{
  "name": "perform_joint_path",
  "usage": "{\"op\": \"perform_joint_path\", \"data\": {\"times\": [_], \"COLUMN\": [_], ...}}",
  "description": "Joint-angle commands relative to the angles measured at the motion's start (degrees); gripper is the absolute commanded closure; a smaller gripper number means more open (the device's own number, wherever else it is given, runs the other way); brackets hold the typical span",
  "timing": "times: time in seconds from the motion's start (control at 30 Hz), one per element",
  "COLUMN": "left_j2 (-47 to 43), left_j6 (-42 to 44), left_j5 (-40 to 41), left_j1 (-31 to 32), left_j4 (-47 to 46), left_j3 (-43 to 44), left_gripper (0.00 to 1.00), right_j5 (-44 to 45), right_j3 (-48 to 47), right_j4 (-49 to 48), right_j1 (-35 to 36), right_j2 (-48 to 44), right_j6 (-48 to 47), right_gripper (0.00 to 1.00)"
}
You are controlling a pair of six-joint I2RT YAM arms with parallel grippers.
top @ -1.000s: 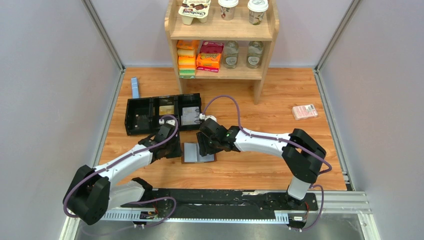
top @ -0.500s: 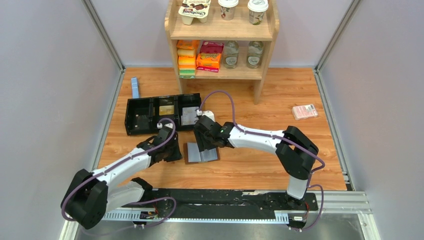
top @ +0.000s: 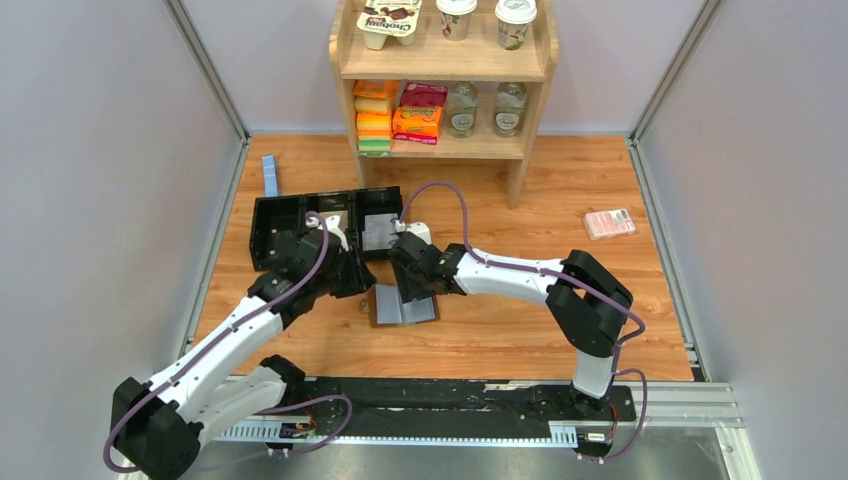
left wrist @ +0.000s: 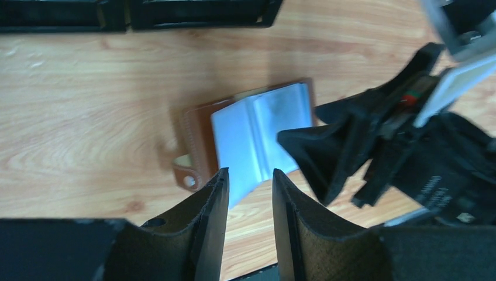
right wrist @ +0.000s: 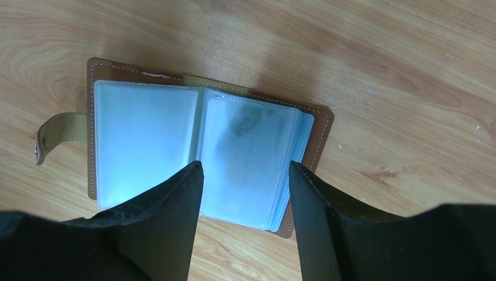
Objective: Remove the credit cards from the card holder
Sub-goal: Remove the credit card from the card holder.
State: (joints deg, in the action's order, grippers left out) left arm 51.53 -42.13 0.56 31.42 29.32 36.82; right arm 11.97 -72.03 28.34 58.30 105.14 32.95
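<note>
Mock shop test cell, stocked wooden shelf [top: 445, 72], grey partition walls [top: 100, 200]

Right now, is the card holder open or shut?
Open. The card holder lies spread flat on the table, both pocket pages facing up, clasp tab sticking out sideways.

Plain grey walls [top: 100, 150] close in the table [top: 480, 340] on the left, right and back, with slanting metal posts [top: 207, 70] rising at both far corners. The tabletop is warm orange-brown wood plank. A pale wooden shelf unit [top: 445, 72] stands at the middle of the far edge, both tiers stocked. A metal rail [top: 680, 405] runs along the near edge. The light is soft and even.
</note>
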Motion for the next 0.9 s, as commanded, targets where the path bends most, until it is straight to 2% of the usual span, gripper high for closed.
{"op": "perform_joint_path", "data": {"times": [0.0, 0.27, 0.5, 0.87], "left_j2": [3.49, 13.68, 19.13, 23.53], "left_j6": [0.12, -0.15, 1.00, 1.79], "left_j5": [-6.53, -9.96, -4.87, -3.72], "left_j1": [0.22, 0.13, 0.13, 0.13], "left_j4": [-3.65, -11.47, -12.71, -12.80], "left_j3": [3.70, 1.68, -2.71, -6.32], "left_gripper": [0.59, 0.71, 0.78, 0.82], "right_j5": [1.74, -0.36, -0.63, -2.74], "right_j3": [0.66, 2.24, 2.51, 1.37], "right_j4": [-1.27, -3.02, -3.64, -4.08], "right_j1": [-0.38, -1.00, -1.00, -1.09], "right_j2": [-1.43, -1.61, -1.00, 0.32], "right_j6": [-0.08, 0.89, 0.71, -0.61], "right_gripper": [0.43, 0.46, 0.46, 0.46]}}
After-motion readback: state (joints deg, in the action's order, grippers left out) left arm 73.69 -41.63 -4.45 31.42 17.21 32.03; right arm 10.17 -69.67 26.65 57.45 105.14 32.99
